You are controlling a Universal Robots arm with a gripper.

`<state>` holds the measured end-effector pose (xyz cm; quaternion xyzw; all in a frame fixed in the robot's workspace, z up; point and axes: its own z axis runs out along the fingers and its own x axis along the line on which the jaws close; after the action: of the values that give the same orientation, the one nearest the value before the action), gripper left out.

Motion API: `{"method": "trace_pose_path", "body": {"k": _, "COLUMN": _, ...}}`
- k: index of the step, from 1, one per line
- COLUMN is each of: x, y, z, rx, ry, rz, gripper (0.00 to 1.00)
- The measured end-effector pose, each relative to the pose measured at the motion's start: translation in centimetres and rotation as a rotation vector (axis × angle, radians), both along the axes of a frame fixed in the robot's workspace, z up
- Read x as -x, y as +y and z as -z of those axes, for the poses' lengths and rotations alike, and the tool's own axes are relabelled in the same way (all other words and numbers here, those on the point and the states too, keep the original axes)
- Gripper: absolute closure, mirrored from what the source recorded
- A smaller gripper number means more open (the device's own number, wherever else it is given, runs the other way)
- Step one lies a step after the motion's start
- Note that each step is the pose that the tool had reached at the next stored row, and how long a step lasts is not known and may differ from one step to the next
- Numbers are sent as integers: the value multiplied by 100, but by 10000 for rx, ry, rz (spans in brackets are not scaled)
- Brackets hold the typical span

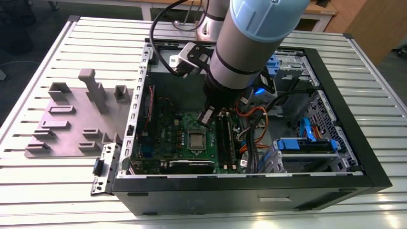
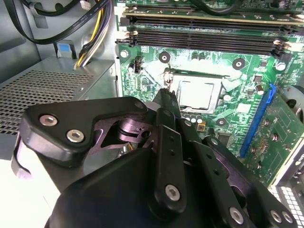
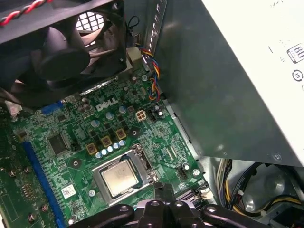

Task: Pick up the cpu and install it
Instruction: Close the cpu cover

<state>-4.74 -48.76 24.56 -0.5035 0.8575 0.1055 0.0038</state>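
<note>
The cpu (image 1: pixel 196 139), a small square chip with a silver-grey lid, lies flat in the socket on the green motherboard (image 1: pixel 168 138) inside the open computer case. Both wrist views show the cpu (image 2: pixel 195 93) (image 3: pixel 119 177) with the metal socket frame (image 3: pixel 145 166) around it. My gripper (image 1: pixel 207 117) hangs just above the board, beside the socket and a little apart from the chip. Its black fingers (image 2: pixel 167 102) meet at a narrow tip and it is shut with nothing in it. The gripper (image 3: pixel 161 191) tip sits near one corner of the socket.
Black memory slots (image 2: pixel 204 28) run along one side of the socket. A black fan (image 3: pixel 61 52) and the grey power supply box (image 3: pixel 228 71) stand close by. Cables (image 1: pixel 254 129) and blue drive brackets (image 1: pixel 305 143) crowd the case's right in the exterior view. A grey-purple fixture plate (image 1: pixel 70 124) lies left of the case.
</note>
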Motion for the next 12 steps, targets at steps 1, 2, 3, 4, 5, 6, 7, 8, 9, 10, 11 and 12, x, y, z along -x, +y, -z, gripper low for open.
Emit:
{"method": "trace_pose_path", "body": {"k": 1, "x": 0, "y": -1, "z": 0, "rx": 1, "ry": 0, "rz": -3, "gripper": 89}}
{"method": "trace_pose_path", "body": {"k": 2, "x": 0, "y": -1, "z": 0, "rx": 1, "ry": 1, "rz": -5, "gripper": 89}}
{"method": "trace_pose_path", "body": {"k": 3, "x": 0, "y": -1, "z": 0, "rx": 0, "ry": 0, "rz": -5, "gripper": 89}}
{"method": "trace_pose_path", "body": {"k": 4, "x": 0, "y": -1, "z": 0, "rx": 1, "ry": 0, "rz": -5, "gripper": 89}}
{"method": "trace_pose_path", "body": {"k": 5, "x": 0, "y": -2, "z": 0, "rx": 1, "ry": 1, "rz": -5, "gripper": 89}}
{"method": "trace_pose_path", "body": {"k": 6, "x": 0, "y": -2, "z": 0, "rx": 0, "ry": 0, "rz": -5, "gripper": 89}}
{"method": "trace_pose_path", "body": {"k": 7, "x": 0, "y": -2, "z": 0, "rx": 1, "ry": 0, "rz": -5, "gripper": 89}}
{"method": "trace_pose_path", "body": {"k": 8, "x": 0, "y": -2, "z": 0, "rx": 1, "ry": 0, "rz": -5, "gripper": 89}}
{"method": "trace_pose_path", "body": {"k": 9, "x": 0, "y": -2, "z": 0, "rx": 0, "ry": 0, "rz": -5, "gripper": 89}}
{"method": "trace_pose_path", "body": {"k": 10, "x": 0, "y": -3, "z": 0, "rx": 1, "ry": 1, "rz": -6, "gripper": 89}}
{"method": "trace_pose_path", "body": {"k": 11, "x": 0, "y": -6, "z": 0, "rx": 1, "ry": 1, "rz": -7, "gripper": 89}}
{"method": "trace_pose_path", "body": {"k": 12, "x": 0, "y": -10, "z": 0, "rx": 1, "ry": 1, "rz": -10, "gripper": 89}}
